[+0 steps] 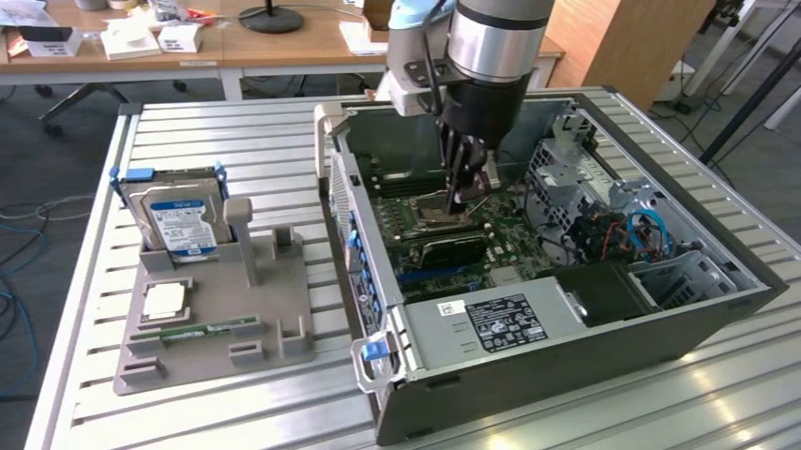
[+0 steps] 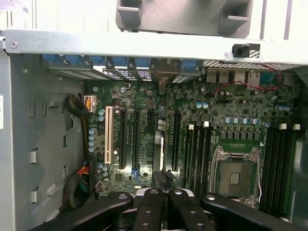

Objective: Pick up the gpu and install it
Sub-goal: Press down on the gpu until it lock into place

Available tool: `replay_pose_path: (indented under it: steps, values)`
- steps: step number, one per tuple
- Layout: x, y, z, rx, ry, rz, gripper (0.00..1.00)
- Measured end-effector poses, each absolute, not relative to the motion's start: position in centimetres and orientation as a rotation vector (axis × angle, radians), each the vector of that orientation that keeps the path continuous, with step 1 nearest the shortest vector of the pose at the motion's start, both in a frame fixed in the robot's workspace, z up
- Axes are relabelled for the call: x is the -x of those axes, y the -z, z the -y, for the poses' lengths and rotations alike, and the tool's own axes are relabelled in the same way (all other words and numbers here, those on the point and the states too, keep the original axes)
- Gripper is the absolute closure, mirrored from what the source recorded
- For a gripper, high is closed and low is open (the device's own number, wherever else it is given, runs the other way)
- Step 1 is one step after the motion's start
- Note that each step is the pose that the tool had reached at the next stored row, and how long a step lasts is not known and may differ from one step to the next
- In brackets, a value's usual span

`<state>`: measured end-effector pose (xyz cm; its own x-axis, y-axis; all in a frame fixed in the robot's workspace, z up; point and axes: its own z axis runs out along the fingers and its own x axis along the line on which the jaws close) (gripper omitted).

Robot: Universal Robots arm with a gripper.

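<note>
Exterior view: the end effector (image 1: 466,199) is hanging inside the computer case (image 1: 566,361) near the middle of the frame, fingers squeezing together. The gpu (image 1: 453,248) is sitting just below it on the green board (image 1: 432,211). Pushing down crooked could bend the card or its slot.

Slatted metal table (image 1: 188,127) bearing an open computer case (image 1: 701,319) and a grey parts holder (image 1: 269,309).

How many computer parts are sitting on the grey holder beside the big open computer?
3: the hard drive standing at the grey holder's far end; the square chip lying before it; the green memory stick nearest the camera. None looks hidden.
</note>
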<state>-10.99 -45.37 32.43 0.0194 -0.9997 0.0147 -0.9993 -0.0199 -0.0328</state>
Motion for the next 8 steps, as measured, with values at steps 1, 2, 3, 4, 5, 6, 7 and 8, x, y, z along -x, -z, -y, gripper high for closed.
replay_pose_path:
  steps: [1,2,3,4,5,6,7,8]
  values:
    - [10.99,-32.31,45.36,2.233,0.052,-2.190,0.90]
    - [10.99,-32.22,45.37,2.233,0.052,-2.190,0.90]
    - [10.99,-32.21,45.37,2.233,0.052,-2.190,0.90]
    - [10.99,-32.21,45.37,2.233,0.052,-2.190,0.90]
    - [10.99,-32.21,45.37,2.234,0.052,-2.190,0.90]
    - [10.99,-32.21,45.37,2.233,0.052,-2.190,0.90]
    - [10.99,-32.21,45.37,2.233,0.052,-2.190,0.90]
    - [10.99,-32.21,45.37,2.233,0.052,-2.190,0.90]
